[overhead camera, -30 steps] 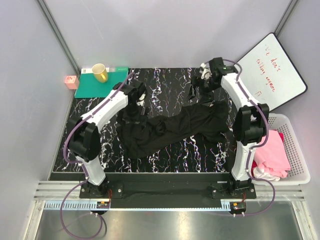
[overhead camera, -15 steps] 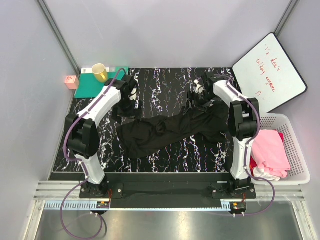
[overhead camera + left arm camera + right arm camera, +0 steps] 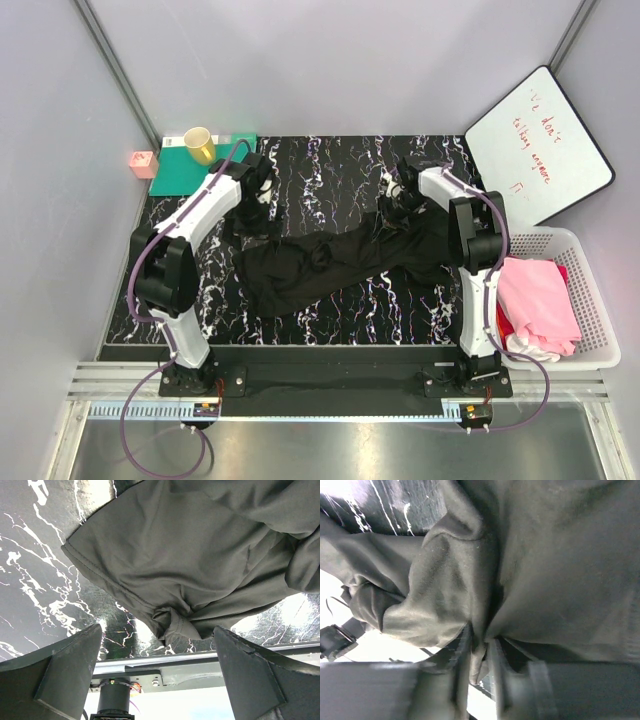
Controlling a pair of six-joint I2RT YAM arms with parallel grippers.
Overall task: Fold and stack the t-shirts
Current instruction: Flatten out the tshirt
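A large black t-shirt [image 3: 340, 260] lies crumpled in a long band across the marbled tabletop. In the right wrist view my right gripper [image 3: 480, 652] is shut on a fold of this black cloth [image 3: 445, 590], which bunches up from between the fingers [image 3: 462, 672]. From above, the right gripper [image 3: 400, 197] sits at the shirt's far edge, right of its middle. My left gripper [image 3: 257, 205] hovers over the shirt's far left corner. Its left wrist view shows the gripper [image 3: 157, 632] wide open above a hemmed edge of the shirt [image 3: 165, 565], holding nothing. A pink t-shirt [image 3: 545, 300] and a white one [image 3: 535, 348] lie in the basket.
The white basket [image 3: 603, 335] stands off the table's right edge. A whiteboard [image 3: 540, 140] leans at the back right. A teal mat [image 3: 190, 170] with a yellow cup [image 3: 200, 146] lies at the back left, a pink box [image 3: 143, 163] beside it.
My right gripper came down onto the shirt's far edge, right of its middle, and closed on a fold. The left arm barely moved over the shirt's far left corner, staying open.
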